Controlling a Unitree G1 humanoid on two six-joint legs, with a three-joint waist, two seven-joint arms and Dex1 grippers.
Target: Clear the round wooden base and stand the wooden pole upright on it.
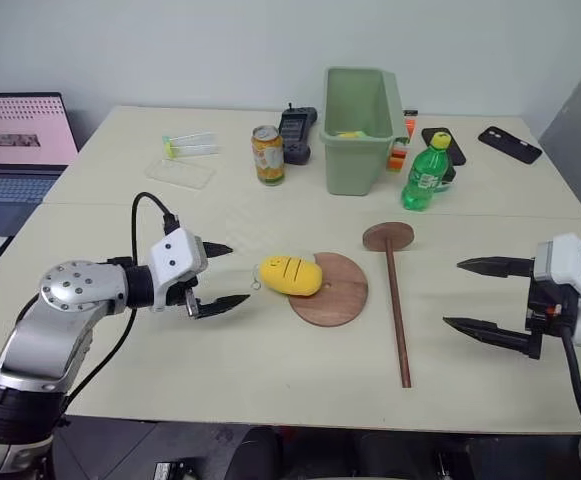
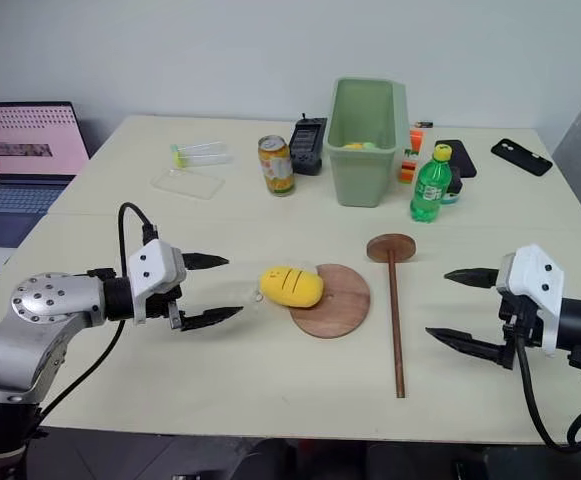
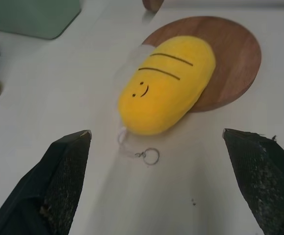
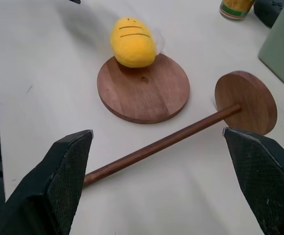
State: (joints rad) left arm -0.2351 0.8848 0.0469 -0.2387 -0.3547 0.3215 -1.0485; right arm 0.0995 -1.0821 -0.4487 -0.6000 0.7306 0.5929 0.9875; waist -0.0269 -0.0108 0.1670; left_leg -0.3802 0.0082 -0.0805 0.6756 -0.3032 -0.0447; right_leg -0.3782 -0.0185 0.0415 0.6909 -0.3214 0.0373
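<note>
The round wooden base [image 1: 335, 295] lies flat near the table's middle, its small centre hole [image 4: 144, 79] showing. A yellow plush toy [image 1: 291, 276] with a smiley face and a key ring [image 3: 151, 156] rests on the base's left edge, overhanging onto the table. The wooden pole [image 1: 398, 315] lies flat just right of the base, its fixed disc [image 1: 388, 236] at the far end. My left gripper [image 1: 219, 276] is open, a short way left of the toy and pointing at it. My right gripper [image 1: 482, 296] is open, right of the pole, holding nothing.
At the back stand a green bin [image 1: 358, 128], a green bottle [image 1: 425, 173], a drinks can [image 1: 267, 155], a black handset [image 1: 296, 133], two phones [image 1: 510, 144] and clear plastic pieces [image 1: 182, 172]. A laptop [image 1: 18, 135] sits far left. The table's front edge [image 1: 310, 420] is near.
</note>
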